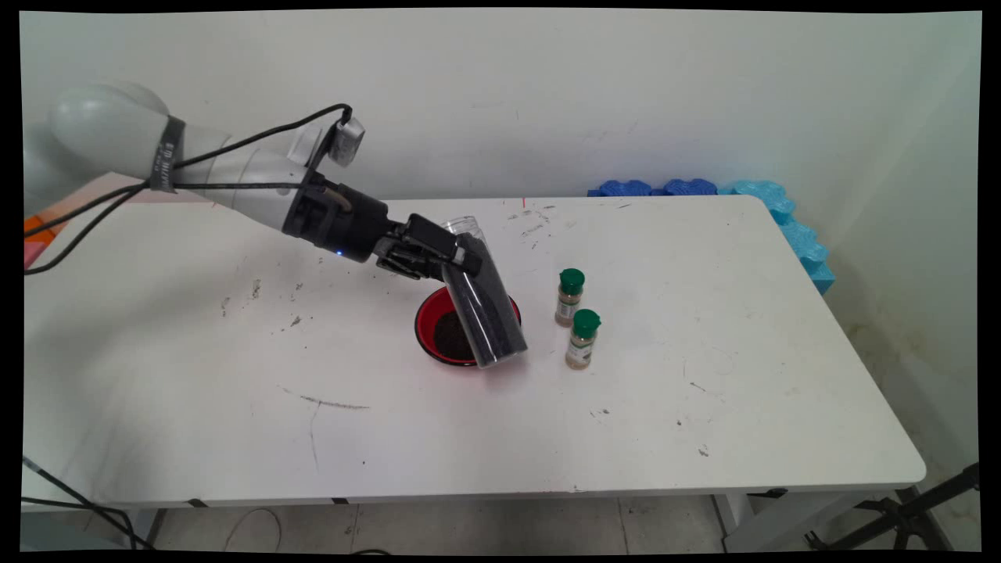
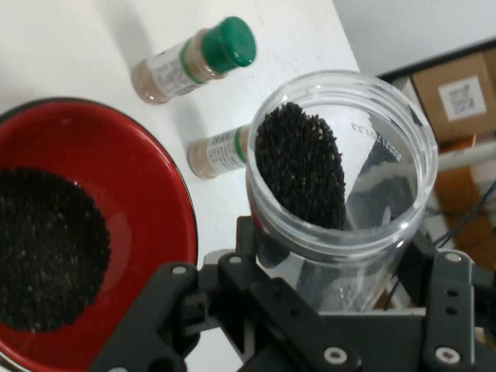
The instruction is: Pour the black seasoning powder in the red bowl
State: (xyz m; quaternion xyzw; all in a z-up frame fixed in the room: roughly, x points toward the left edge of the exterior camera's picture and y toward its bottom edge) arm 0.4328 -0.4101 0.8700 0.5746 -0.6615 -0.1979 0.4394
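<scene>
Table (image 1: 704,438), white, scuffed. Gripper (image 1: 457,262), fingers clamped on clear jar (image 1: 485,313) near its open mouth, jar tilted over red bowl (image 1: 428,313) of dark grains. Jar: rigid, smooth plastic, likely slippery; its granular load would shift; best held round the mid-wall. Two green-capped spice bottles (image 1: 577,317) just beside. Main view shows tilt; hand view shows grains banked inside the mouth.

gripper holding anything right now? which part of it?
Yes. The gripper is shut on a clear jar of black seeds, clamped around its side wall near the open end. The jar hangs tilted over a red bowl.
</scene>
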